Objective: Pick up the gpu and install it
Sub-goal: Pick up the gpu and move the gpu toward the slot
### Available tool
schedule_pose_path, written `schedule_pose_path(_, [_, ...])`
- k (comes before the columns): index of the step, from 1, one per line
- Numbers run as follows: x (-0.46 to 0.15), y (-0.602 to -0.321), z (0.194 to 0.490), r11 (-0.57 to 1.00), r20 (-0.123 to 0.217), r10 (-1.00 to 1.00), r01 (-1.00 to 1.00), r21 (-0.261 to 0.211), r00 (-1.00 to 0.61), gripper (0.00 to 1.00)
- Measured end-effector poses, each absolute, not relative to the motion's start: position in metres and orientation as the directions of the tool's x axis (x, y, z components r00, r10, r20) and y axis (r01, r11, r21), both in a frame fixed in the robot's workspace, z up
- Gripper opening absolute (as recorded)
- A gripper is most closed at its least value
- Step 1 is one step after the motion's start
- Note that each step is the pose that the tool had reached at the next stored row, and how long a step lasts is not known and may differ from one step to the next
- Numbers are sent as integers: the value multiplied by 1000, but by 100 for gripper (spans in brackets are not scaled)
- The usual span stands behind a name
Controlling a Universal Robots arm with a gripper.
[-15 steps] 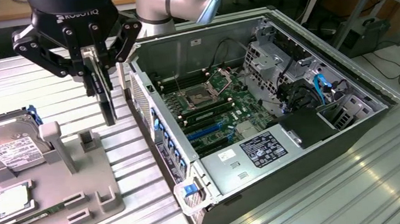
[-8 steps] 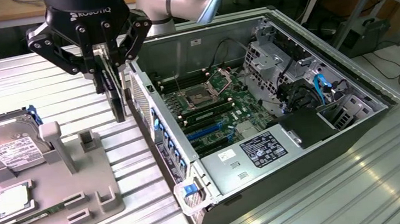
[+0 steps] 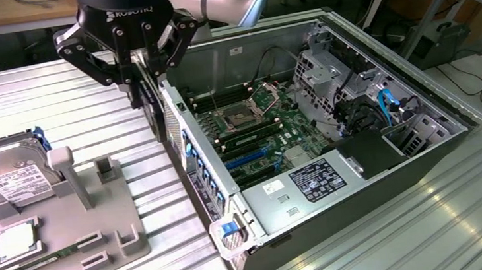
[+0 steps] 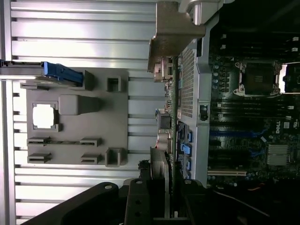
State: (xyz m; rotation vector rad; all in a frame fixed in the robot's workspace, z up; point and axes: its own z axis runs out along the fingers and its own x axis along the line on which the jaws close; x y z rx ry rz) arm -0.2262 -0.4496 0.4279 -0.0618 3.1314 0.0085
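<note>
At the table's [image 3: 461, 220] left edge we see the hard drive [image 3: 10, 174] leaning in the grey holder [image 3: 65, 238]. Next, the gripper [image 3: 142, 95] hangs with its fingers [image 3: 92, 56] clamped on the gpu [image 4: 176, 37]. The card is held edge-on (bracket end away from the wrist) above the table, just beside the open computer case's [image 3: 335, 185] outer wall and not in a slot.
</note>
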Motion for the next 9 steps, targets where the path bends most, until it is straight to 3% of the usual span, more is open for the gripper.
schedule_pose_path(9, [-212,-450,428,1000,-10,-21,-21,5,-1000,28])
